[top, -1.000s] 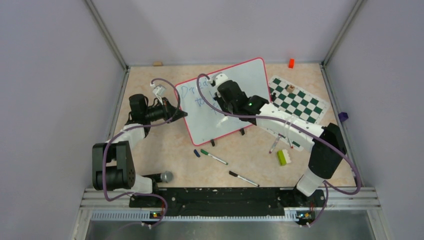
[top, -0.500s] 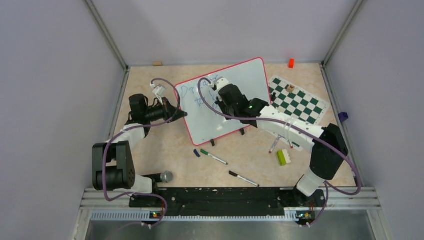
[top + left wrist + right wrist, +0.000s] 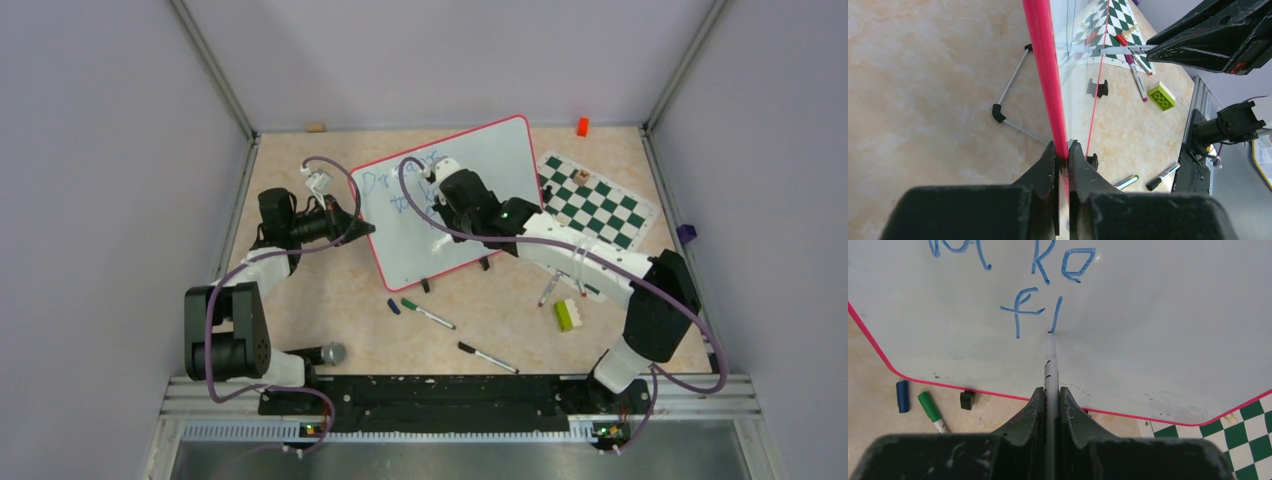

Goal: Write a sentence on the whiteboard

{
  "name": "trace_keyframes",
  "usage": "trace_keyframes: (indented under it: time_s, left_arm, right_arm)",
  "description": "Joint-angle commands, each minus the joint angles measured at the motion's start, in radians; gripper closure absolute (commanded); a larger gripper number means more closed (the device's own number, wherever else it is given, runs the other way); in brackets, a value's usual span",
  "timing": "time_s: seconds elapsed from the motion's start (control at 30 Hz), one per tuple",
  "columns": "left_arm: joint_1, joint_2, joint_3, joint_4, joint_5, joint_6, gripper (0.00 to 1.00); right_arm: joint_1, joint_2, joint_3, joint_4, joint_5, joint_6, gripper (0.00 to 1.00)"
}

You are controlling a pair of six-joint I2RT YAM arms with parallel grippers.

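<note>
The whiteboard (image 3: 480,165) stands tilted at the back middle, white with a thin red frame. Blue lettering of the sentence (image 3: 385,182) runs down its left part; the right wrist view shows "ke" and below it "fl" (image 3: 1033,310). My right gripper (image 3: 1051,392) is shut on a white marker (image 3: 1050,365), whose tip touches the board at the foot of the "l". My left gripper (image 3: 1062,150) is shut on the board's red left edge (image 3: 1045,65); in the top view it sits at the board's left side (image 3: 352,222).
A chess mat (image 3: 597,205) lies right of the board. A green marker (image 3: 428,314), a blue cap (image 3: 394,308), a black marker (image 3: 488,358), a green brick (image 3: 566,315) and another pen (image 3: 547,290) lie in front. An orange block (image 3: 582,126) is at the back.
My right gripper with the marker has shifted slightly right and down over the board. The left arm and the board have not moved.
</note>
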Motion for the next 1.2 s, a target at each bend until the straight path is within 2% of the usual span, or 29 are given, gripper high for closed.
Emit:
trace_keyframes:
  time_s: [0.0, 0.5, 1.17]
  left_arm:
    - [-0.02, -0.003, -0.015, -0.002, -0.048, 0.141, 1.0]
    - [-0.02, -0.002, -0.013, -0.001, -0.045, 0.141, 1.0]
    - [-0.02, -0.003, -0.013, -0.003, -0.046, 0.143, 1.0]
  right_arm:
    - [-0.018, -0.082, 0.031, 0.023, -0.003, 0.007, 1.0]
    - [-0.034, -0.034, 0.1, 0.028, 0.018, -0.004, 1.0]
    - [-0.054, 0.015, 0.097, 0.058, 0.063, -0.003, 1.0]
